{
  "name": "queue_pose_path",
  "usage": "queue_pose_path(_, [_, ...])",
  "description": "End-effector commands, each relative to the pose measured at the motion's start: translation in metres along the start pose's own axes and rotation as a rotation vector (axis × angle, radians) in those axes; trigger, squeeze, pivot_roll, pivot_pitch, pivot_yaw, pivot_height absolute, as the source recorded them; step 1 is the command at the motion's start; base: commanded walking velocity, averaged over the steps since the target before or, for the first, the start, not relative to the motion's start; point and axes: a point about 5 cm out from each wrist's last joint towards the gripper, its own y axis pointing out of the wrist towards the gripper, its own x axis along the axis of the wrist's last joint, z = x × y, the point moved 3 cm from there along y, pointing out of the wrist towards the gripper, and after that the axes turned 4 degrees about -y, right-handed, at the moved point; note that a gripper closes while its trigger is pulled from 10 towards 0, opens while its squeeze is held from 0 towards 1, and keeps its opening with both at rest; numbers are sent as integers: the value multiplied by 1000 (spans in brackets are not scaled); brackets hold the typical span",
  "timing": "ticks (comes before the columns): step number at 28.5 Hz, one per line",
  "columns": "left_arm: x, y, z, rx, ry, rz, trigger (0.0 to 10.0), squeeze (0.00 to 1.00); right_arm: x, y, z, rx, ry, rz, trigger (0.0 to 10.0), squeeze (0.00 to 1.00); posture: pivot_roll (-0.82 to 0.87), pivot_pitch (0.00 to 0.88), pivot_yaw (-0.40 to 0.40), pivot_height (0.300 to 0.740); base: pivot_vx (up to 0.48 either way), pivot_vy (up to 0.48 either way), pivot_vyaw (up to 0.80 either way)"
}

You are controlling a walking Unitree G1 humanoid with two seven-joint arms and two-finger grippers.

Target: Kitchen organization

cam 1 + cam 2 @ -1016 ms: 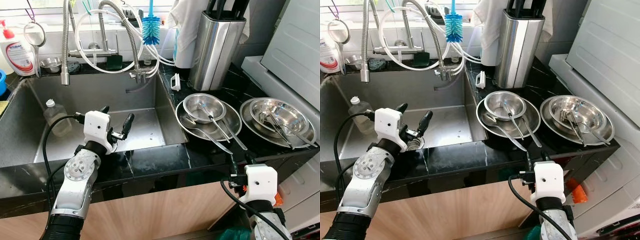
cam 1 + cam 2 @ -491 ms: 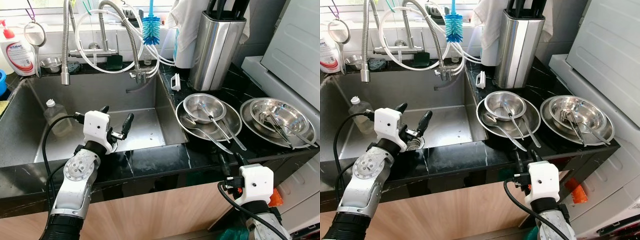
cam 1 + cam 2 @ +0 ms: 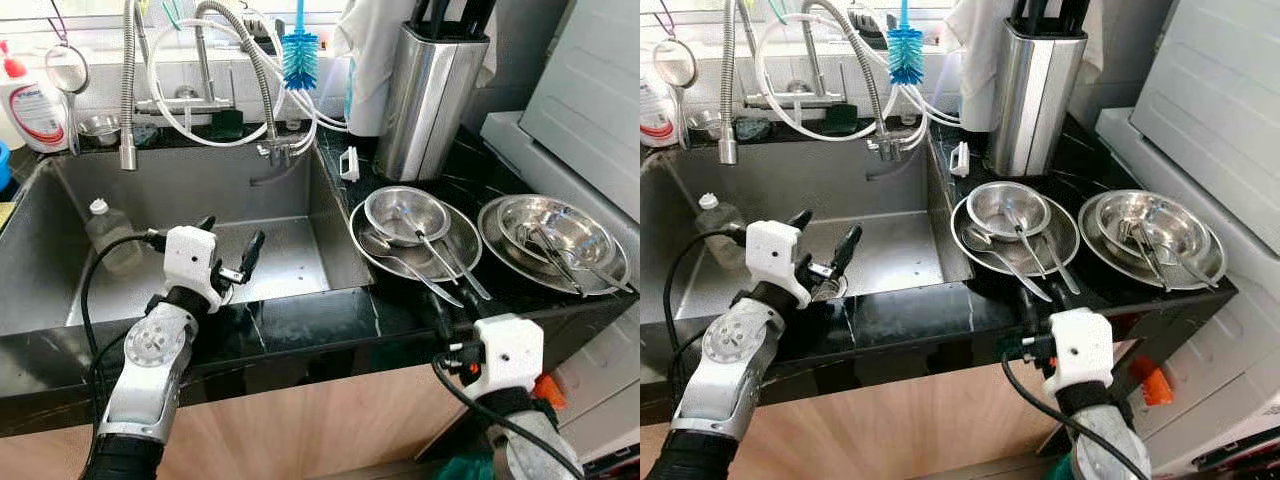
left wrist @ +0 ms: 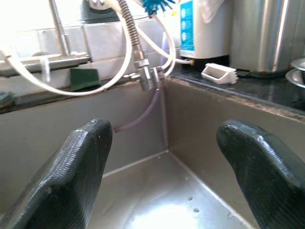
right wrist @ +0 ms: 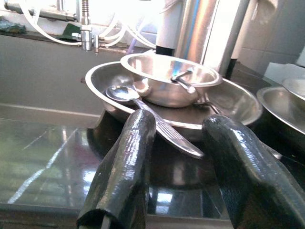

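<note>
A wide steel plate [image 3: 472, 238] on the black counter carries a steel bowl [image 3: 385, 212] and several long spoons [image 3: 420, 275]. My right gripper [image 3: 455, 308] stands open at the counter's front edge, just below and in front of this plate, with nothing between its fingers. In the right wrist view the plate [image 5: 238, 102], bowl [image 5: 157, 71] and a spoon [image 5: 121, 93] lie straight ahead of the fingers [image 5: 128, 162]. My left gripper [image 3: 230, 240] is open and empty above the front rim of the sink [image 3: 290, 265].
A second steel plate with bowl and utensils [image 3: 555, 235] sits further right. A plastic bottle [image 3: 108, 235] stands in the sink. A steel knife block [image 3: 430, 95], blue brush [image 3: 298, 60], taps with hoses and a detergent bottle [image 3: 35, 105] line the back. A white appliance [image 3: 590, 90] bounds the right.
My right gripper has risen and shifted left, up to the counter's front edge before the plate. The left gripper has hardly moved. The camera has shifted slightly.
</note>
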Motion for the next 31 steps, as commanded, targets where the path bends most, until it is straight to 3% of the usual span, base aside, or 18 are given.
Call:
queue_pose_path(1, [8,-3,6,23,17,-27,10000,0,0,0,0,-1,1,1,10000,0,37,0,-44,740,0,0,0])
queue_pose_path(13, [13,-16,15,62,29,-26,10000,0,-1,4,3,9,-15,-11,10000,0,46,0,-39,740,0,0,0])
queue_pose_path(31, [9,-17,16,77,24,-2,10000,0,2,14,12,48,-41,-30,10000,0,45,0,-47,740,0,0,0])
